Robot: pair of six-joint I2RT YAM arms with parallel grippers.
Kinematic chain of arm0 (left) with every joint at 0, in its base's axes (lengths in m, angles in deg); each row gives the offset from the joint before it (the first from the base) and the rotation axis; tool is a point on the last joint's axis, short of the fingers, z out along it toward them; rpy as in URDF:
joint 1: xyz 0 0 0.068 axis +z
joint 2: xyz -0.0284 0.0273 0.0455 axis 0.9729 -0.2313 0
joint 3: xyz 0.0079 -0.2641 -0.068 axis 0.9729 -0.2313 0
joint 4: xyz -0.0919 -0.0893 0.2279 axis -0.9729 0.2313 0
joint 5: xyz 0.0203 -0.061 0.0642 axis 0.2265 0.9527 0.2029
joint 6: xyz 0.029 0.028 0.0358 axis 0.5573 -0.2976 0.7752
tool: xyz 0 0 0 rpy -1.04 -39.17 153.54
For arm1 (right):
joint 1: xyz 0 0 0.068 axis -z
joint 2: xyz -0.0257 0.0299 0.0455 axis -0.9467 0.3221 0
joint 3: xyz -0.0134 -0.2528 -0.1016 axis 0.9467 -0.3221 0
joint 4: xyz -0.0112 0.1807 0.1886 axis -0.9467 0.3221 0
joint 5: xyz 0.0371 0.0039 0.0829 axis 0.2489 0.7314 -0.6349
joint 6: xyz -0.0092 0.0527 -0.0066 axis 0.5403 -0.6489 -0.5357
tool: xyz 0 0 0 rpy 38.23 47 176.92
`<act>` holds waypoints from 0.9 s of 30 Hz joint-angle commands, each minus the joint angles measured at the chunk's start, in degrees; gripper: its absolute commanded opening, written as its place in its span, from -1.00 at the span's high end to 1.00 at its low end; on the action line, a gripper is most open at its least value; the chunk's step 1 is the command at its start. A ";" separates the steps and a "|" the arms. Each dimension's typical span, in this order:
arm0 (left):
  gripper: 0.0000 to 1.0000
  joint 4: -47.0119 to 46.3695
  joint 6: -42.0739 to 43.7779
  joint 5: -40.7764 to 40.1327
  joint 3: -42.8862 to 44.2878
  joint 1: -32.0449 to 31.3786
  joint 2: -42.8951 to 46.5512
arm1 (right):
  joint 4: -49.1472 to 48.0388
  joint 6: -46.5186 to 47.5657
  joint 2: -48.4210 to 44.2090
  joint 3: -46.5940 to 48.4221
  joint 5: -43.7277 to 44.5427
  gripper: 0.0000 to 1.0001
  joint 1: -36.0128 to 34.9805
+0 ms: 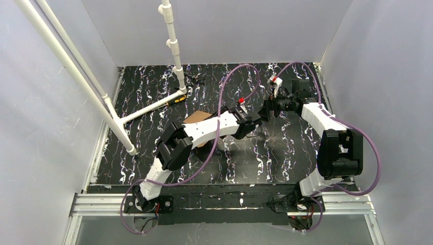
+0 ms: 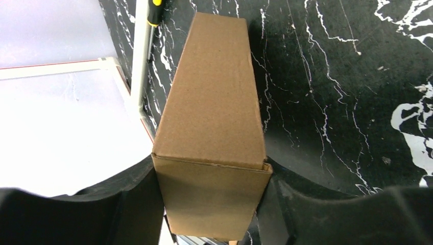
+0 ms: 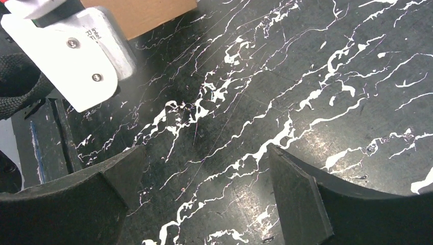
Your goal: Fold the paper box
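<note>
The paper box [image 2: 214,102] is a closed, long brown cardboard box. My left gripper [image 2: 213,173] is shut on its near end, one black finger pressed against each side. From above only brown patches of the box [image 1: 196,118] show under the left forearm, and the left jaws are hidden there. A corner of the box [image 3: 148,13] also appears at the top of the right wrist view. The right gripper [image 3: 204,168] hovers open over bare black marble table, nothing between its fingers; it sits just right of the left wrist [image 1: 268,108].
A white PVC pipe frame [image 1: 148,108] lies across the back left of the table, with a black-and-yellow screwdriver [image 1: 176,100] beside it. The screwdriver [image 2: 154,10] lies just beyond the box's far end. White walls enclose the table on three sides.
</note>
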 commanded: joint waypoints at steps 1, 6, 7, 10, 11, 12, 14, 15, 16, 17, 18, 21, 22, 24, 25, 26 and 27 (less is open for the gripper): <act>-0.14 -0.01 -5.92 3.83 0.67 -0.43 0.59 | 0.68 1.21 0.70 0.11 -0.25 -0.97 0.56; -0.43 -1.80 -6.16 9.61 0.21 -0.48 1.27 | 0.91 1.34 0.90 0.16 -0.25 -0.97 0.64; -0.46 -2.24 -5.93 11.24 0.18 -0.48 1.60 | 0.95 1.38 0.88 0.23 -0.32 -0.97 0.65; -0.60 -3.37 -5.88 15.43 0.11 -0.57 3.26 | 1.06 1.29 0.80 0.31 -0.56 -0.97 0.73; -0.68 -3.69 -5.75 16.92 0.09 -0.57 4.07 | 1.07 1.32 0.81 0.28 -0.60 -0.97 0.73; -0.71 -4.25 -5.31 18.77 -0.07 -0.61 5.02 | 1.11 1.38 0.80 0.25 -0.60 -0.97 0.78; -0.74 -5.29 -4.37 22.22 -0.66 -0.65 7.13 | 1.17 1.45 0.86 0.25 -0.60 -0.97 0.82; -0.79 -5.99 -3.93 24.47 -1.16 -0.65 8.29 | 1.28 1.47 0.87 0.36 -0.60 -0.97 0.82; -0.80 -7.01 -3.58 26.20 -2.34 -0.65 9.54 | 1.37 1.59 0.94 0.41 -0.60 -0.97 0.82; -0.84 -7.90 -3.43 28.02 -3.26 -0.66 10.83 | 1.47 1.64 1.01 0.41 -0.54 -0.97 0.82; -0.87 -8.85 -3.28 29.76 -4.34 -0.65 12.12 | 1.55 1.71 0.96 0.43 -0.52 -0.97 0.82; -0.88 -10.31 -3.85 31.71 -7.66 -0.50 14.59 | 1.67 1.73 0.89 0.43 -0.51 -0.97 0.82; -0.87 -10.21 -4.41 31.48 -8.61 -0.38 15.09 | 1.72 1.73 0.90 0.43 -0.51 -0.97 0.87; -0.87 -10.36 -5.79 30.88 -10.63 -0.13 16.41 | 1.74 1.74 0.93 0.43 -0.49 -0.97 0.91; -0.86 -10.58 -6.42 30.68 -11.42 -0.13 17.40 | 1.79 1.73 0.88 0.45 -0.43 -0.97 0.91; -0.86 -11.35 -7.05 30.77 -12.17 -0.13 18.69 | 1.82 1.81 0.88 0.35 -0.28 -0.97 0.91; -0.85 -12.15 -7.52 30.90 -13.01 -0.13 21.08 | 1.91 1.86 1.00 0.34 -0.21 -0.97 0.89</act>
